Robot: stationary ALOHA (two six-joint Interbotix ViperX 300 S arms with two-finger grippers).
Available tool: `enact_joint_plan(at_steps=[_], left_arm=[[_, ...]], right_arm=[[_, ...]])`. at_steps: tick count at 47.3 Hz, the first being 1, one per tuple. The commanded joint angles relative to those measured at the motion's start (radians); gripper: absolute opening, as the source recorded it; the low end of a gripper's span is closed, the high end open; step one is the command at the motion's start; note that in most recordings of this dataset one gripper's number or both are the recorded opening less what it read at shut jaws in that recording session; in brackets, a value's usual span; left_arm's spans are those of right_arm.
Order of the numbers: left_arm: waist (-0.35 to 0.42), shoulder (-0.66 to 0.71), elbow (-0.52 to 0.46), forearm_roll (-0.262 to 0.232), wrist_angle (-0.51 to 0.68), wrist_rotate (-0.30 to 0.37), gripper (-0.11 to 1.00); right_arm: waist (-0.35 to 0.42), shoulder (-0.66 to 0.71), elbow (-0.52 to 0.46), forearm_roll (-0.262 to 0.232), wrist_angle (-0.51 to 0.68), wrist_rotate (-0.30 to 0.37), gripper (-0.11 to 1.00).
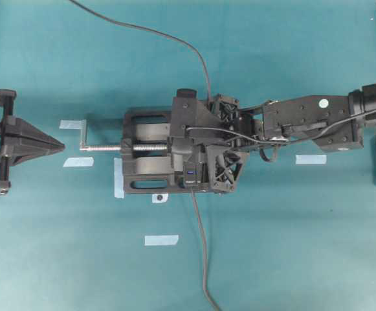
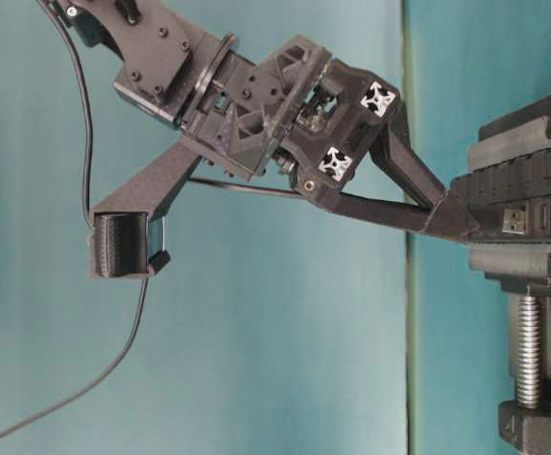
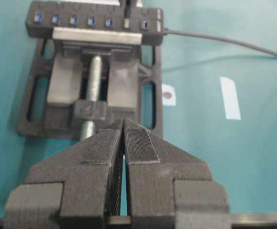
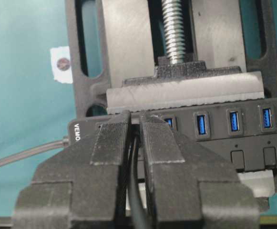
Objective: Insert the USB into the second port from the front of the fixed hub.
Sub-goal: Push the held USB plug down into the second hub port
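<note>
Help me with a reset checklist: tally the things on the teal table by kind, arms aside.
Pale blue tape strips: 5
White sticker with a dark dot: 1
Black vise with a silver screw: 1
Long black USB hub with blue-lined ports: 1
Thin dark grey cables: 2
Total: 10

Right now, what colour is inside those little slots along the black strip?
Blue. The slots on the hub show it best in the right wrist view.

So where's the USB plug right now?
In the right wrist view, the USB sits pinched in the right gripper, at the fixed hub near its left, cable-side end.
</note>
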Motion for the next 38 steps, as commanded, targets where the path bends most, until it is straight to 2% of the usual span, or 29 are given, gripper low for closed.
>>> enact_joint_plan(at_steps=[1, 18, 38], left_arm=[[0.002, 0.005, -0.011, 0.002, -0.005, -0.002, 0.0], [0.0, 0.005, -0.009, 0.002, -0.005, -0.002, 0.0], [0.002, 0.005, -0.009, 0.002, -0.008, -0.002, 0.0]], right_arm=[[0.002, -0.009, -0.011, -0.003, 0.005, -0.005, 0.06], [0.003, -0.011, -0.02, -0.015, 0.046, -0.005, 0.06], [0.005, 0.012, -0.043, -0.021, 0.041, -0.006, 0.06]])
